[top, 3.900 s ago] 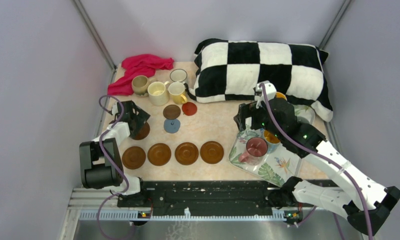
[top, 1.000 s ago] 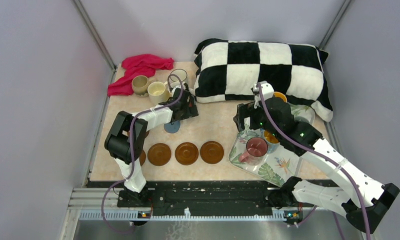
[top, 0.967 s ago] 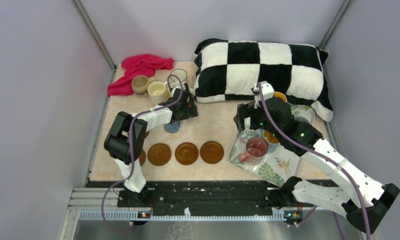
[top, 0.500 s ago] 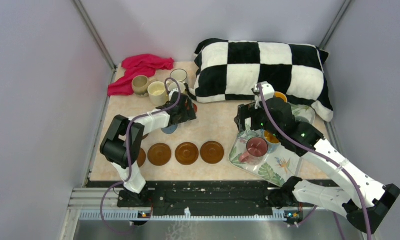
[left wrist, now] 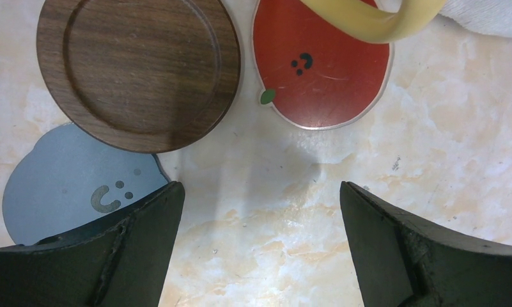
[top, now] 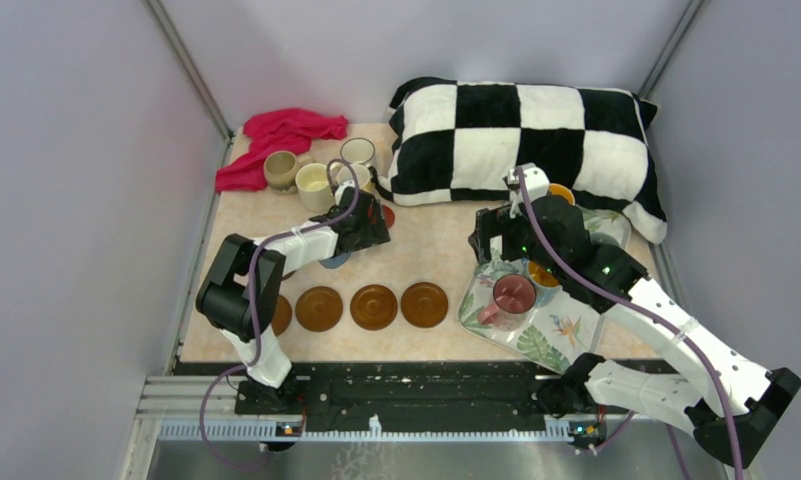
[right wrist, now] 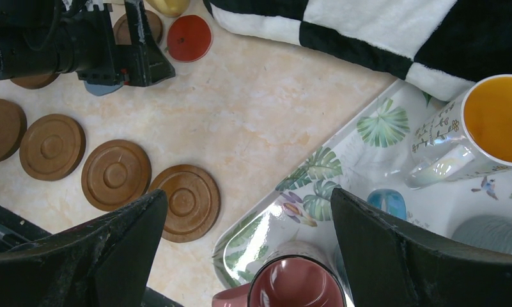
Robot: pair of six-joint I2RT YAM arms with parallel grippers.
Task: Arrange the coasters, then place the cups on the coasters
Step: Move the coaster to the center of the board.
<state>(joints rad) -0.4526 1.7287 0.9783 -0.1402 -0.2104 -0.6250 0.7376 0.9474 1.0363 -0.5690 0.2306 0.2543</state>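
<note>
Left claw [left wrist: 259, 217] gapes empty beside the red coaster [left wrist: 320, 64]; right claw [right wrist: 247, 236] hangs open over the tray [right wrist: 374, 121]

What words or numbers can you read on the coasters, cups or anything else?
No words or numbers can be read.
Red coaster: a smiley face and green leaf, no letters.
Blue-grey coaster: a smiley face only.
Orange-lined mug: tiny dark print, too small to read.
</note>
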